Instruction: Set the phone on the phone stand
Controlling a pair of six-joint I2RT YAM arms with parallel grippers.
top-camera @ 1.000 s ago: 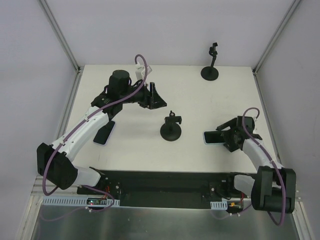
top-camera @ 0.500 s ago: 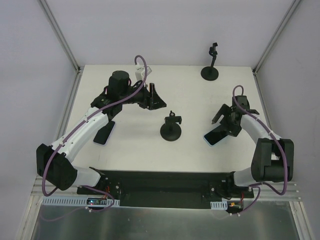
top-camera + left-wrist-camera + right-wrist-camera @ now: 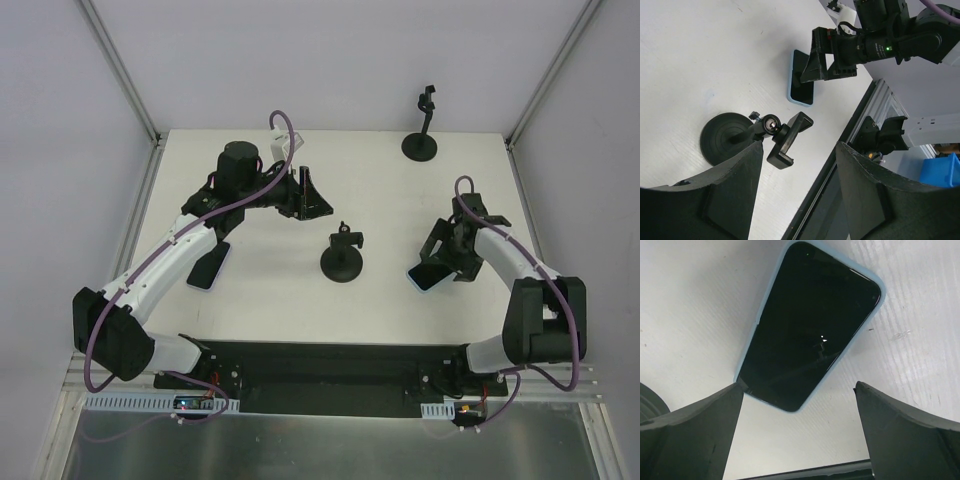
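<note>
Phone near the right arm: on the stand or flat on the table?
Flat on the table, screen up: right wrist view shows the phone lying under the open right pincer; the nearest phone stand holds nothing.

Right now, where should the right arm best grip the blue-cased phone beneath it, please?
Take the black-screened phone in its light blue case across its two long edges at mid-length, from straight above: it lies flat, screen up, on the white table, angled to the open right fingers.

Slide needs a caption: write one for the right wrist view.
Open right gripper poised over the blue-cased phone, which lies screen-up on the white table.
</note>
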